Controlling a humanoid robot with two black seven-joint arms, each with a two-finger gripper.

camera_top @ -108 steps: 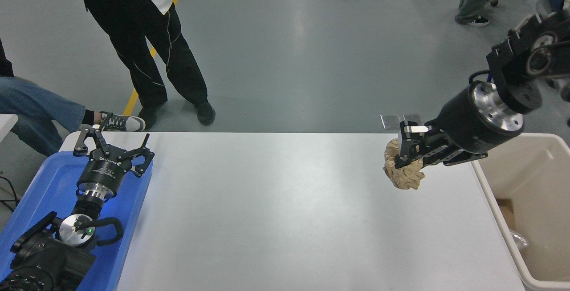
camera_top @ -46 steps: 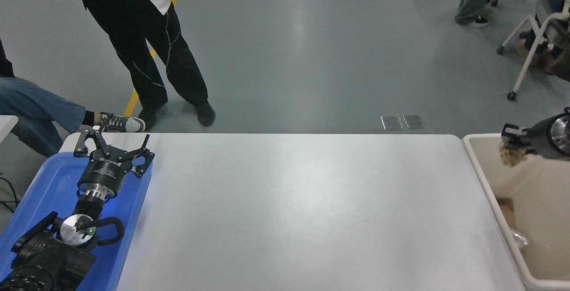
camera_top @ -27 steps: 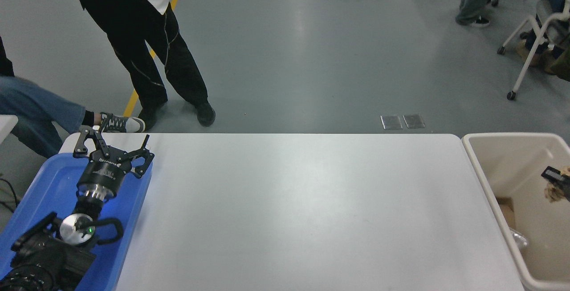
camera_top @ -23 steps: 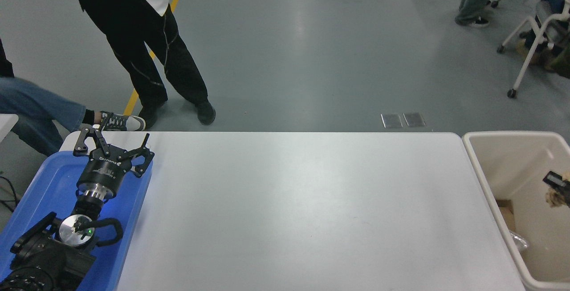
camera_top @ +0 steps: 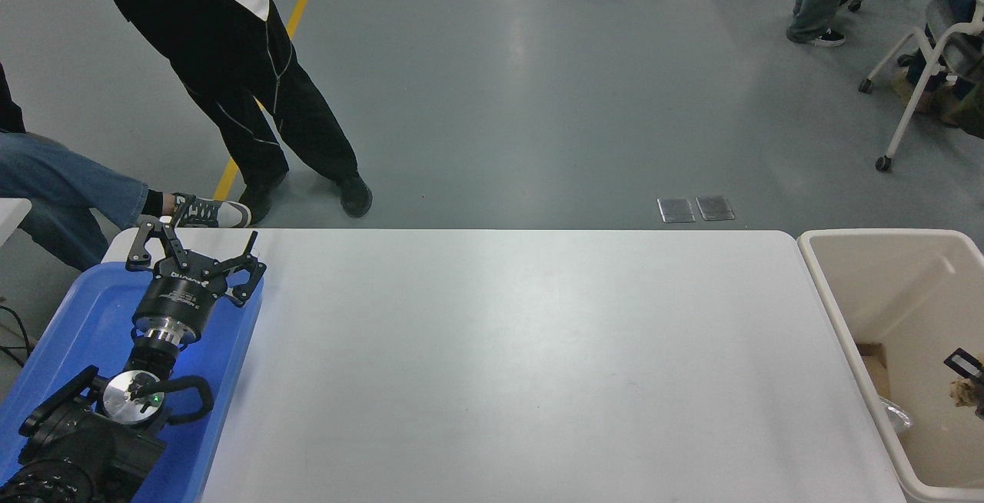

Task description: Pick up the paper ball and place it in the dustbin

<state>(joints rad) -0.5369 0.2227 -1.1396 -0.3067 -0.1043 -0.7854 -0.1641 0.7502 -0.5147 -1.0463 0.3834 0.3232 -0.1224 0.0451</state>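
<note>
The paper ball [camera_top: 965, 392] shows only as a tan scrap at the picture's right edge, inside the dustbin [camera_top: 834, 311], below its rim. A black tip of the right pincer [camera_top: 970, 380] sits against it; whether the fingers grip it cannot be told. The dustbin stands just beside the right end of the white bench [camera_top: 507, 364], with some clear wrapping low inside it. Well away from the dustbin, the left pincer [camera_top: 194, 251] rests spread open over a blue tray [camera_top: 77, 318]; its small print is unreadable. Beyond the bench lies glossy grey floor with a yellow line [camera_top: 265, 88], a person's legs [camera_top: 269, 103] and a chair [camera_top: 922, 72].
</note>
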